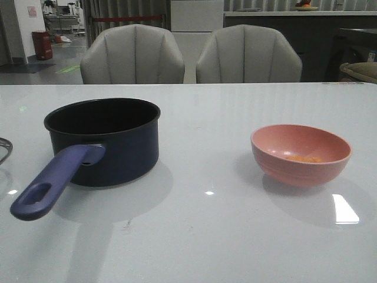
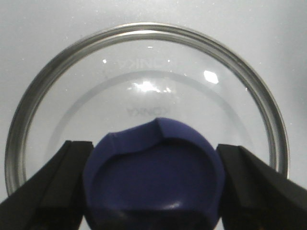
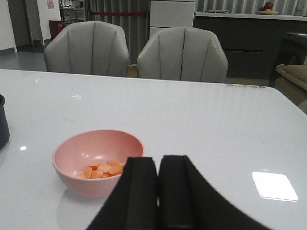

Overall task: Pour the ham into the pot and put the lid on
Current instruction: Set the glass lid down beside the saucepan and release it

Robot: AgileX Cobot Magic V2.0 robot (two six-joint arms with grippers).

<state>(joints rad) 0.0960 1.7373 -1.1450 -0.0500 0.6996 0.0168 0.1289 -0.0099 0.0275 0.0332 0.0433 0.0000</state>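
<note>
In the front view nothing of the task looks done. The pot (image 1: pixel 103 141) stands open on the white bench (image 1: pixel 200 236), its black inside showing no food, its long handle (image 1: pixel 56 183) pointing toward the camera. Well apart from it sits the pink bowl (image 1: pixel 301 154), upright, with the ham (image 1: pixel 303 158) as a small orange patch at its bottom. Neither arm shows here, and only a sliver of a rim (image 1: pixel 5 148) at the edge next to the pot hints at the lid.

The left wrist view looks straight down on the lid (image 2: pixel 144 91), held by its knob just above the bench away from the pot. The left gripper (image 2: pixel 153 187) has its jaws set wide, one on each side of the blue knob (image 2: pixel 153 172), which sits right between them. The pads press the knob.

The right wrist view shows the right gripper (image 3: pixel 158 191) with its jaws drawn together and nothing between them. The bowl (image 3: pixel 98 162) lies just ahead of the jaw tips and off to one side, not touched, the orange pieces (image 3: pixel 103 169) heaped inside.

So both steps remain: the bowl has to be picked up and tipped over the pot, then the lid carried across and set on top. The left arm seems staged for that second step already.
</note>
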